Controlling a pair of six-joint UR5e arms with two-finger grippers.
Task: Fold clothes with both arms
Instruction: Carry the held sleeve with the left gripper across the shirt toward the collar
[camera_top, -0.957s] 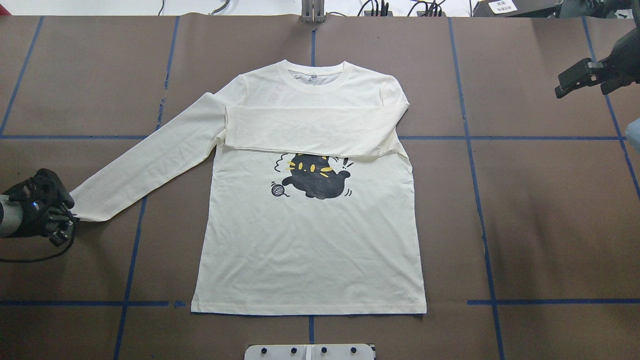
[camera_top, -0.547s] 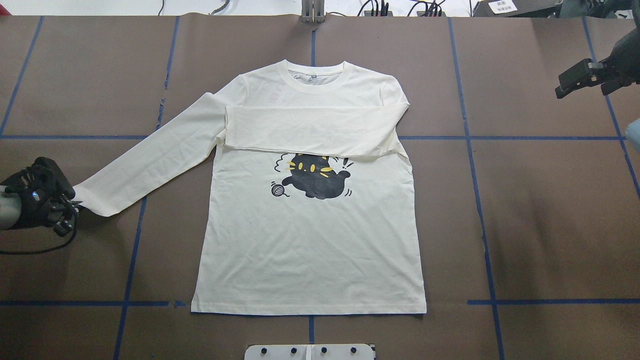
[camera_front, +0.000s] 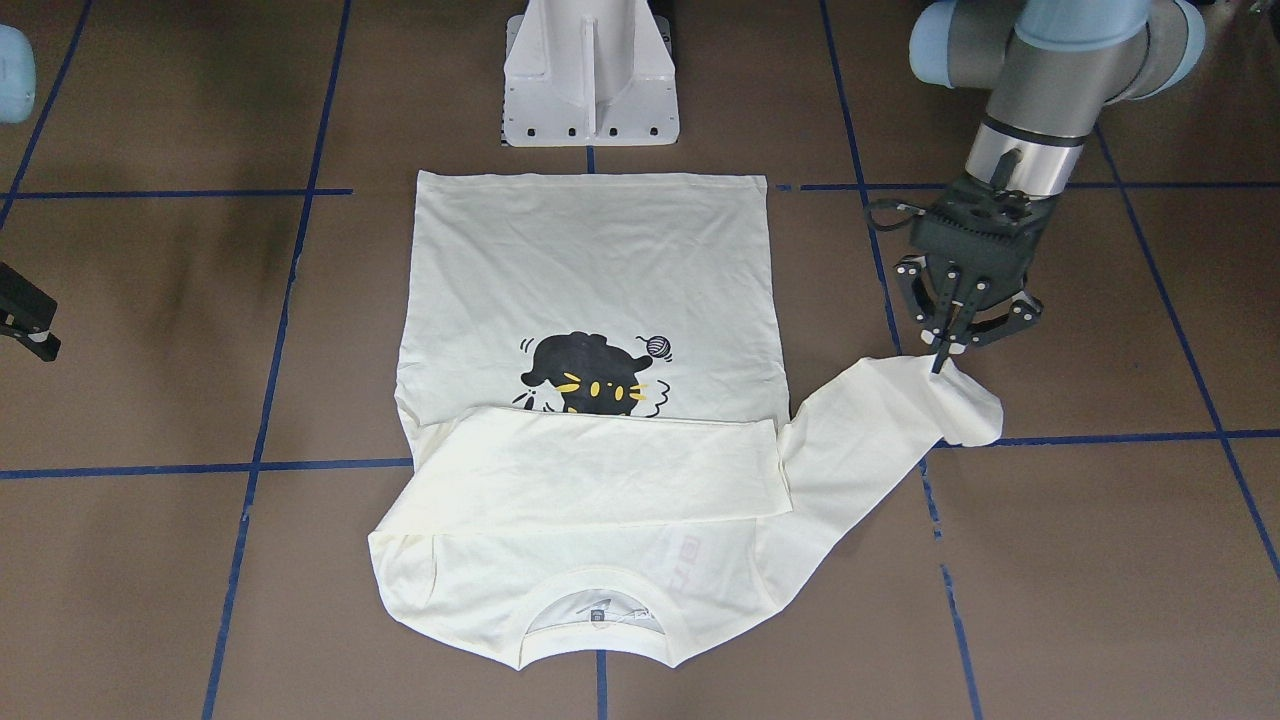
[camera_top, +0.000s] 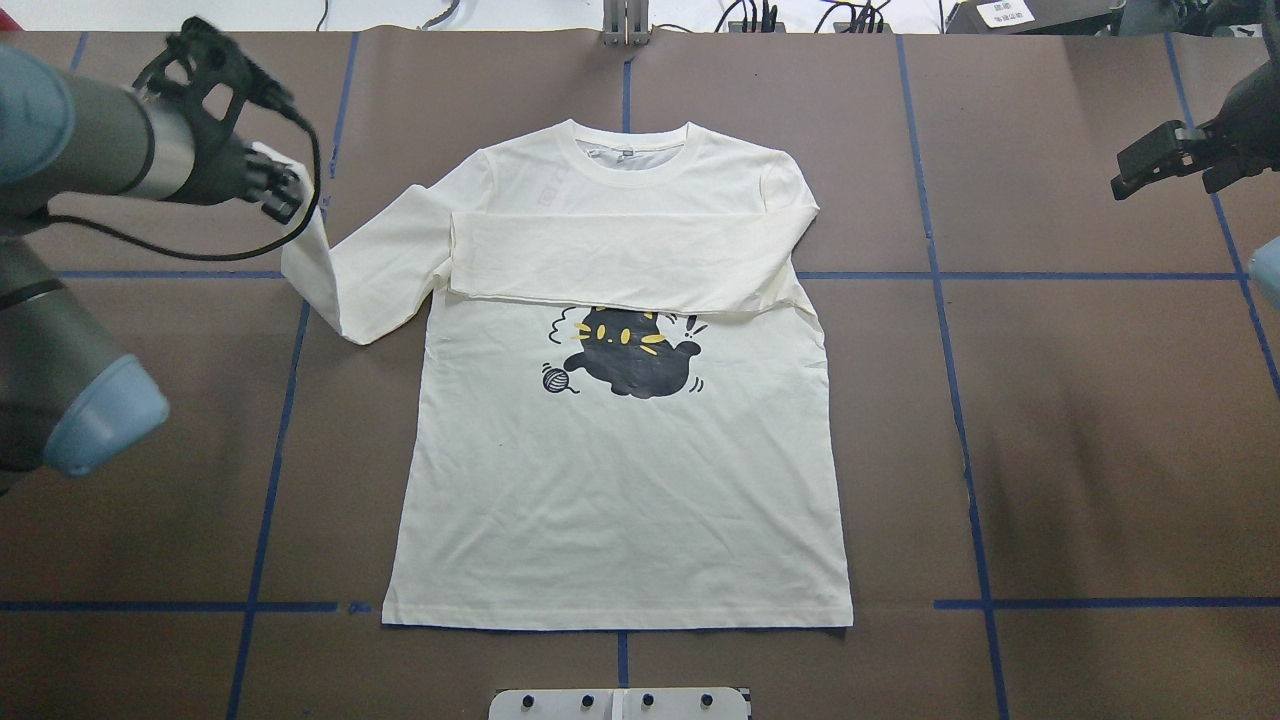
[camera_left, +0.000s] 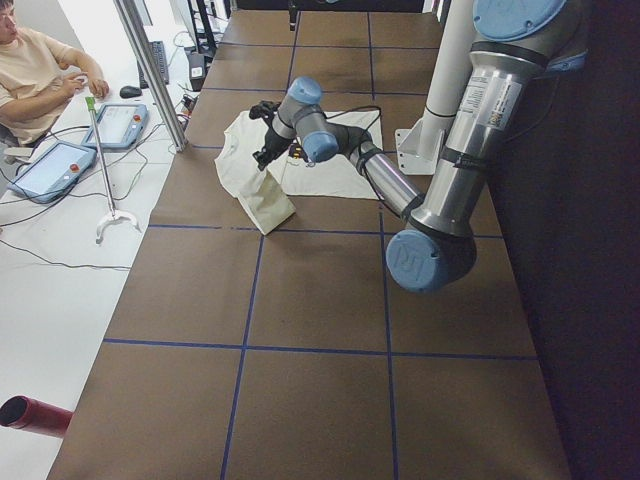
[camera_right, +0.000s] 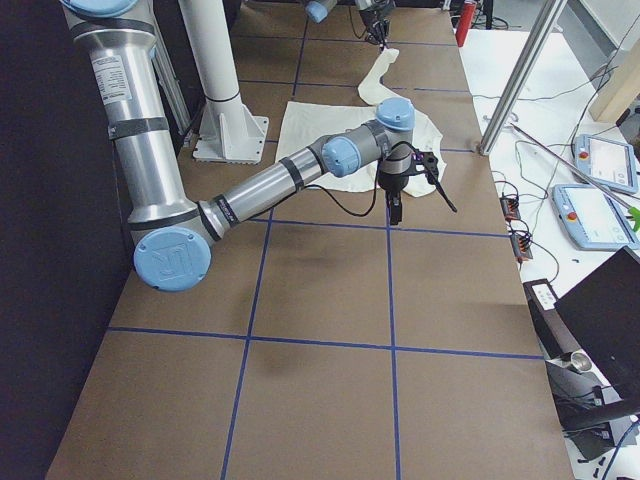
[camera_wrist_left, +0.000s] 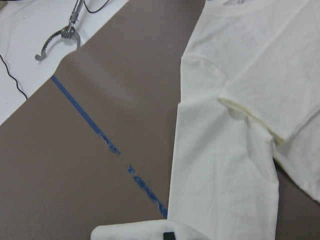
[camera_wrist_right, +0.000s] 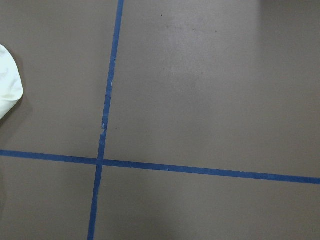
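The cream long-sleeved shirt (camera_top: 620, 500) lies flat with the black cat graphic (camera_top: 630, 360) facing up. One sleeve (camera_top: 620, 255) is folded across the chest. My left gripper (camera_top: 285, 195) is shut on the cuff of the other sleeve (camera_top: 340, 270) and holds it raised above the table beside the shoulder, so the sleeve bends up from the table. The front view shows the same gripper (camera_front: 942, 362) pinching the cuff. The left wrist view looks down on the hanging sleeve (camera_wrist_left: 220, 175). My right gripper (camera_top: 1150, 170) hovers open and holds nothing, far off at the table's right edge.
The white pedestal base (camera_front: 590, 80) stands just behind the shirt's hem. Blue tape lines (camera_top: 960, 400) grid the brown tabletop. Beyond the table's far edge, a seated person (camera_left: 40, 60), tablets (camera_left: 60, 165) and a metal pole (camera_left: 150, 70) stand.
My left gripper has lifted the sleeve cuff from the table's near left and carried it up and toward the far side. The right arm has stayed where it was.
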